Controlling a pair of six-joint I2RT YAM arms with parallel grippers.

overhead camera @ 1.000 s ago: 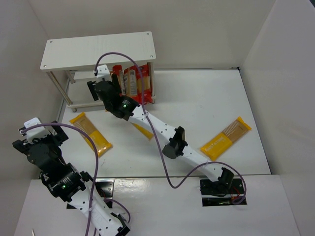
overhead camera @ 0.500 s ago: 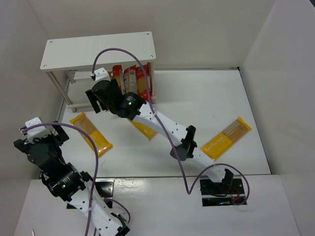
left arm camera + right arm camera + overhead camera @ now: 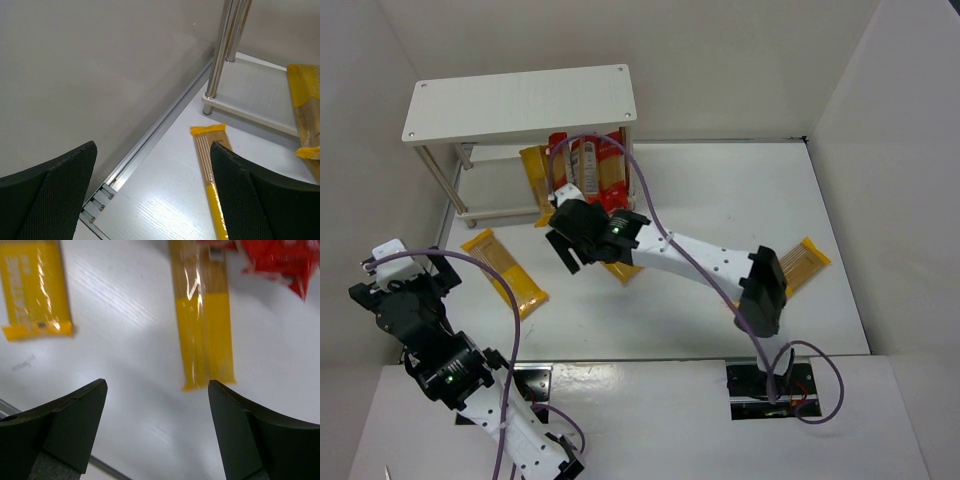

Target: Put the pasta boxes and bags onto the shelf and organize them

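The white shelf stands at the back left. On its lower tier lean a yellow spaghetti pack and red-edged bags. My right gripper is open and empty, in front of the shelf above the table. In the right wrist view a yellow pack lies below it, with another pack to the left and a red bag. My left gripper is open and empty at the far left; in its wrist view a yellow pack lies ahead.
A yellow pack lies left of centre, one is half under the right arm, and one lies at the right. White walls close in the table. A shelf leg and the lower tier show in the left wrist view.
My right gripper has drawn back from the shelf's lower tier toward the near right. A yellow pack now shows leaning on that tier. The left arm has not moved.
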